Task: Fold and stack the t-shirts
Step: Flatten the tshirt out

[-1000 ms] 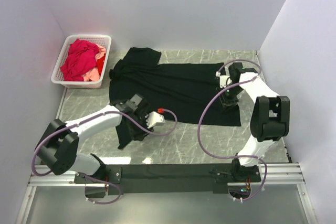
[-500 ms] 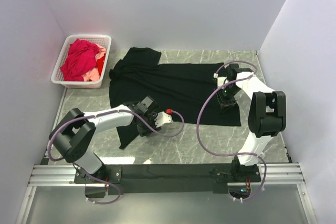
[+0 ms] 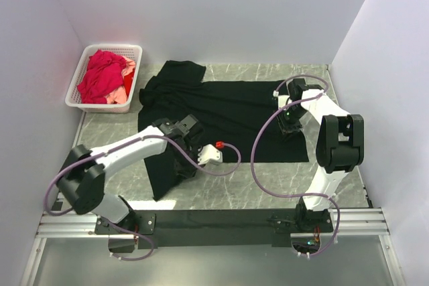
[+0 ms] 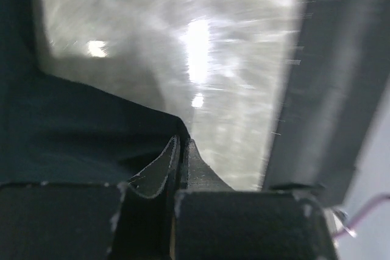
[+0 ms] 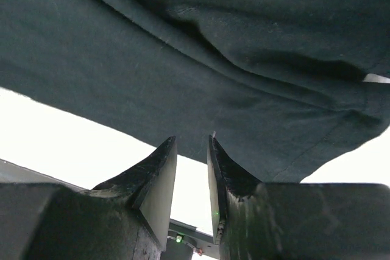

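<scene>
Black t-shirt point(image 3: 228, 108) lies rumpled on the table point(image 3: 268, 185). The left wrist cam shows the left tool point(image 4: 181, 144) clamped on its corner. Right tool point(image 5: 192, 141) is slightly open, holding nothing.

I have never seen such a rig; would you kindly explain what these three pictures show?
Two white-and-black robot arms are bolted at the near edge of a grey marbled table. The wide picture looks down from above and behind them; the other two come from cameras on each wrist. A large black cloth t-shirt lies spread on it; a white plastic lattice basket at the far left holds red and pink shirts. The left fingers are shut on the black shirt's edge. The right fingers stand slightly apart at its right edge.
</scene>
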Available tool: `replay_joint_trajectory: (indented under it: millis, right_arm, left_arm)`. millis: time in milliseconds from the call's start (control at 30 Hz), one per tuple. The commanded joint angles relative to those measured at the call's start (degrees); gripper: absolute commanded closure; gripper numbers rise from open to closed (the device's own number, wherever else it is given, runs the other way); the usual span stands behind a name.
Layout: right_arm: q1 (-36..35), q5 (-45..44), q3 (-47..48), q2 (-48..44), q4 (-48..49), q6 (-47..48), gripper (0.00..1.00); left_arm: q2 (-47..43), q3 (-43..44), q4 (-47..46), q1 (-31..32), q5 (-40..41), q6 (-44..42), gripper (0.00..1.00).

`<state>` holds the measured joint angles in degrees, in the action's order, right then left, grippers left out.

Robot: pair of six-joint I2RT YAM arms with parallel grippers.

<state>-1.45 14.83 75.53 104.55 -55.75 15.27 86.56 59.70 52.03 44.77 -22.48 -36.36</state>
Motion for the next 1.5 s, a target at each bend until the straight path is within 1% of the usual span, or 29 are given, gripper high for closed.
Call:
replay_joint_trajectory:
  millis: [0, 100, 133, 200, 267, 333, 367, 400, 433, 467, 500, 567, 600, 633, 700, 733, 800, 833, 900, 1033, 1100, 1167, 1233, 1300, 1367, 1400, 1433, 1467]
  right_arm:
    - [0.49, -1.03, 2.08, -0.58, -0.68, 1.08, 0.66]
    - [0.4, -1.56, 2.43, -0.23, -0.77, 1.34, 0.66]
    - [0.4, -1.56, 2.61, 0.03, -0.85, 1.43, 0.66]
    - [0.4, -1.82, 2.96, -0.14, -0.94, 1.69, 0.63]
    - [0.4, -2.0, 3.22, -0.14, -1.03, 2.22, 0.61]
    - [0.4, -3.05, 3.57, -0.14, -0.94, 2.66, 0.61]
    - [0.4, -3.49, 3.92, 0.04, -0.86, 2.92, 0.61]
    - [0.4, -3.93, 4.1, 0.21, -0.33, 3.1, 0.61]
    - [0.4, -4.71, 4.36, 0.39, -0.07, 3.1, 0.61]
    - [0.31, -5.07, 4.8, 1.08, 0.81, 3.19, 0.61]
    - [0.31, -5.77, 4.72, 1.53, 1.42, 3.1, 0.61]
    - [0.05, -7.62, 4.28, 3.19, 3.61, 3.01, 0.62]
    - [-0.04, -8.06, 4.1, 3.9, 4.24, 2.93, 0.62]
    - [-0.21, -8.58, 4.02, 4.77, 4.59, 2.75, 0.62]
    - [-0.57, -10.17, 3.84, 7.32, 5.12, 2.4, 0.64]
    - [-0.83, -10.95, 3.23, 8.03, 5.3, 2.4, 0.64]
    - [-1.45, -13.06, 2.17, 9.26, 5.91, 2.57, 0.64]
    - [-1.62, -13.68, 1.12, 9.53, 5.91, 2.84, 0.65]
    - [-2.15, -14.39, -0.11, 10.06, 5.3, 3.71, 0.66]
    - [-2.77, -16.67, -4.32, 9.09, 4.07, 6.0, 0.67]
    - [-2.77, -17.46, -5.82, 8.39, 3.45, 7.67, 0.67]
    - [-2.77, -18.25, -8.28, 6.64, 2.67, 9.42, 0.67]
    - [-2.77, -17.91, -10.47, 4.19, 1.61, 10.74, 0.67]
    - [-2.77, -16.77, -12.32, 1.98, -0.58, 12.85, 0.65]
    - [-2.77, -14.14, -12.86, -1.09, -3.91, 15.48, 0.63]
    - [-2.68, -12.91, -12.6, -2.15, -5.06, 16.45, 0.62]
    - [-1.81, -10.72, -10.86, -3.64, -5.86, 16.9, 0.61]
    - [-1.19, -9.57, -9.1, -4.18, -7.34, 17.16, 0.6]
  left_arm:
    - [-3.42, 3.23, 11.86, 3.55, -10.65, -5.03, 0.99]
    - [-2.19, 2.09, 13.27, 6.63, -13.89, -5.21, 0.99]
    - [-1.32, 1.21, 13.01, 7.16, -14.52, -4.78, 0.93]
    - [-0.7, 0.15, 12.48, 8.66, -16.63, -4.86, 0.74]
    - [-1.04, -0.11, 12.13, 9.19, -17.51, -4.69, 0.62]
    - [-2.88, 0.41, 12.3, 9.02, -18.3, -4.6, 0.54]
    - [-3.68, 0.76, 12.57, 8.67, -18.48, -4.51, 0.52]
    - [-5.16, 1.9, 12.57, 6.66, -18.65, -4.16, 0.51]
    - [-5.44, 2.69, 12.66, 4.99, -19.09, -3.55, 0.47]
    - [-5.53, 3.57, 12.74, 2.97, -19.35, -3.46, 0.46]
    - [-4.57, 4.97, 12.4, -2.27, -19.36, -3.37, 0.45]
    - [-2.64, 6.12, 11.17, -8.71, -19.18, -3.19, 0.45]
    - [-0.54, 6.65, 9.77, -15.09, -19.01, -2.5, 0.45]
    - [0.44, 6.83, 5.84, -17.85, -18.57, -0.57, 0.45]
    - [2.81, 6.22, 1.87, -23.56, -15.24, 1.45, 0.46]
    - [3.6, 5.78, -3.11, -24.72, -13.05, 3.9, 0.46]
    - [5.71, 3.77, -7.27, -27.01, -7.42, 5.15, 0.46]
    - [6.16, 3.06, -10.43, -27.54, -6.01, 6.11, 0.46]
    - [7.91, 1.31, -13.08, -28.94, -2.75, 7.0, 0.47]
    - [9.59, -2.21, -15.9, -29.3, 1.47, 6.83, 0.48]
    - [10.2, -4.24, -15.47, -28.95, 3.14, 5.61, 0.48]
    - [10.47, -5.12, -13.46, -28.6, 3.49, 3.68, 0.49]
    - [9.77, -7.05, -9.5, -27.03, 4.55, 0.77, 0.51]
    - [7.23, -9.68, -5.47, -24.74, 4.38, -2.12, 0.52]
    - [5.47, -10.48, -1.6, -22.81, 2.63, -4.24, 0.53]
    - [3.98, -10.05, 3.47, -22.63, 1.4, -7.12, 0.54]
    - [3.35, -9.0, 6.04, -22.71, -2.44, -8.71, 0.56]
    - [2.91, -6.03, 7.98, -23.15, -3.96, -9.95, 0.57]
